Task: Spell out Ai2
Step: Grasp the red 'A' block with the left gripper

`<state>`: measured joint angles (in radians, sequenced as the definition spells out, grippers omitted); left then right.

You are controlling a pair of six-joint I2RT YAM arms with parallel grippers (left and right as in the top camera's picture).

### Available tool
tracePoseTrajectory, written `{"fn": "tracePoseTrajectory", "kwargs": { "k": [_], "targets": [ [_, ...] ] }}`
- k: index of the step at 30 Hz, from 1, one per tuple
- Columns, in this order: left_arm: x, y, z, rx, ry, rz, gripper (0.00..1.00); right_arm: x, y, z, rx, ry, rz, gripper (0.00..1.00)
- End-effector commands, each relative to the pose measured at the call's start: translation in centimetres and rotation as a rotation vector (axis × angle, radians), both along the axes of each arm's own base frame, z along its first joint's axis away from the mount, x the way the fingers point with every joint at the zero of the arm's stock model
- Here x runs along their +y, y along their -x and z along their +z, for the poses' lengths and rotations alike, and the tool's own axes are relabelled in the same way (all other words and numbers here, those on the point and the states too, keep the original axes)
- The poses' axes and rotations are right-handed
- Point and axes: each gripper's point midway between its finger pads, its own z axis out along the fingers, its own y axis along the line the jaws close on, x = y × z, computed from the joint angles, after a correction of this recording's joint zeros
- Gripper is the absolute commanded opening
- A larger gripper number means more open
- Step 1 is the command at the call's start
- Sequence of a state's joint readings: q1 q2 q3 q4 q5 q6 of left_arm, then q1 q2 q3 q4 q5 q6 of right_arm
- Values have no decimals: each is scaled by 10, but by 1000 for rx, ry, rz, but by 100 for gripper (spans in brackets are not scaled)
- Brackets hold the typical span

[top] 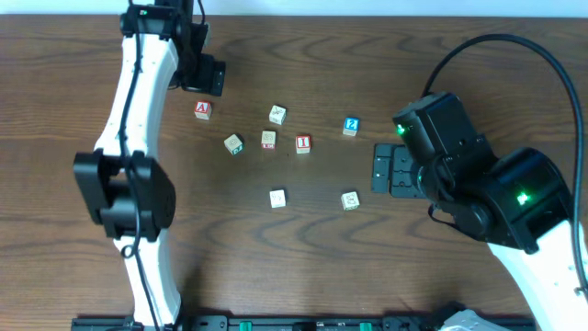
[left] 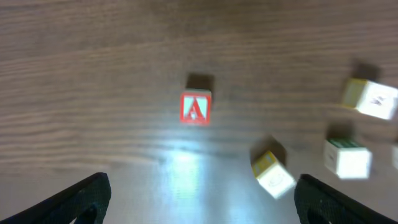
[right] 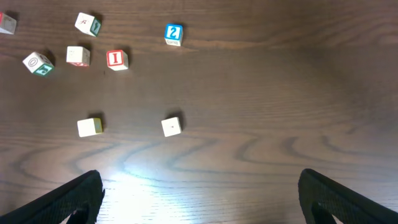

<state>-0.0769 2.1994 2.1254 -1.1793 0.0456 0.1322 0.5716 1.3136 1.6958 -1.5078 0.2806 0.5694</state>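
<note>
Surface (top: 303, 267): dark brown wood-grain finish, smooth, with a pale glare patch in both wrist views. Eight small square-edged wooden cubes lie scattered on it, none touching another. Cube with a red A (top: 203, 110): leftmost of the group, red-bordered face up, set apart from the rest. In the left wrist view it lies ahead of the fingers, roughly centred between them. Cube with a red I (top: 303, 142): mid-group, red face up, just right of a pale cube with a faint mark (top: 267, 140). Cube with a blue 2 (top: 351, 126): right end of the group, blue face up, well apart from the A. Cube with a green mark (top: 233, 143): turned askew, lying left of that pale cube. Three further pale cubes noted: far pale cube (top: 277, 115), near pale cube (top: 277, 198) and right pale cube (top: 350, 200). Left end effector (top: 204, 75): black, jaws spread wide with nothing between them, held just beyond the A cube toward the far edge. Right end effector (top: 387, 170): black, jaws likewise wide and empty, standing right of the group, between the 2 cube and the right pale cube.
</note>
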Motion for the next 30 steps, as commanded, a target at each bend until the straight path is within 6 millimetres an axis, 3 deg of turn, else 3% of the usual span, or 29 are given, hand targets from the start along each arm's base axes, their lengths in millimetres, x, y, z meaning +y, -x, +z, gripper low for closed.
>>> {"fn": "tracePoseTrajectory", "kwargs": {
  "k": [1,7,13,16,19,30],
  "targets": [
    [4,-4,-31,55,6,2,96,-2,-1,4,-12,6,4,99],
    [-2,-4,-75,137,44,-4,95,-2,-1,4,-12,11,14,99],
    [-3,-13,-101,142,50,-13,95,-2,-1,4,-12,13,16,99],
    [-2,-15,-105,139,45,-7,100,-2,-1,4,-12,13,16,99],
    [8,-16,-107,136,1,38,87,-2,-1,4,-11,13,17,99],
    [12,-7,-121,174,-8,59,78,-3,1,3,-4,18,16,99]
  ]
}}
